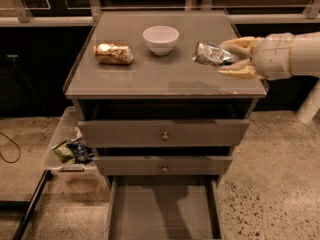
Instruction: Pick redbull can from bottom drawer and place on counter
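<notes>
**Can is out of the drawer and up at the counter**
Your gripper [222,58] is over the right side of the counter [165,81], with the redbull can [209,54] lying sideways at its tip. It is still holding the can. The bottom drawer [162,209] is open and shows no can. I think only setting down and backing off is left.

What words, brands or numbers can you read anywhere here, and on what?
No text is readable.
redbull can, in the jaws of the gripper at the right side of the counter: print blurred.
gold can, lying on the counter: label blurred.
packets in the bin left of the cabinet: too small.
white bowl: no markings.
</notes>
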`<state>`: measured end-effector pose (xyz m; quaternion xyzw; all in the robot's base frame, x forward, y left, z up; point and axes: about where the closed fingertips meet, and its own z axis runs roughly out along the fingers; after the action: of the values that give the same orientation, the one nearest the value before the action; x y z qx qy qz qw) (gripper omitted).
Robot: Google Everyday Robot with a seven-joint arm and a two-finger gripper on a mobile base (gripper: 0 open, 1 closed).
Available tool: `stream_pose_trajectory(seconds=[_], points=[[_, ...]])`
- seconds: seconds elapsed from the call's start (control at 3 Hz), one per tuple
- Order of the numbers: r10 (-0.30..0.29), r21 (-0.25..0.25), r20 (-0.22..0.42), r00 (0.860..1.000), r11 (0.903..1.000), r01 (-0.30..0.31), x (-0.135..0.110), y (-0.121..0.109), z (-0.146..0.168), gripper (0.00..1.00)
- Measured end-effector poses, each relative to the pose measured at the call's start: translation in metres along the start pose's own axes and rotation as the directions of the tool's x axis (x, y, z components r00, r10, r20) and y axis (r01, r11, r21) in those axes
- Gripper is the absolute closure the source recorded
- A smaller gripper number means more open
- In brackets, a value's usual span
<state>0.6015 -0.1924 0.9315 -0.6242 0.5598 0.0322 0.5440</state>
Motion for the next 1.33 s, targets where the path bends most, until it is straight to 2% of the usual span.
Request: stream_pose_trajectory(seconds=[0.33,0.67,1.0,1.33], points=[[0.077,-0.011,0.059,0.995,0.9970,-0.077,0.006,-0.023,0.024,1.00],[0.130,-0.032,0.062,0.990,0.9912,-0.129,0.010,-0.041,0.042,1.00],[0.170,-0.057,0.029,0.985,0.9841,-0.168,0.018,-0.050,0.058,1.00],[0.221,-0.080,-0.026,0.975,0.9716,-0.223,0.039,-0.056,0.076,1.00]])
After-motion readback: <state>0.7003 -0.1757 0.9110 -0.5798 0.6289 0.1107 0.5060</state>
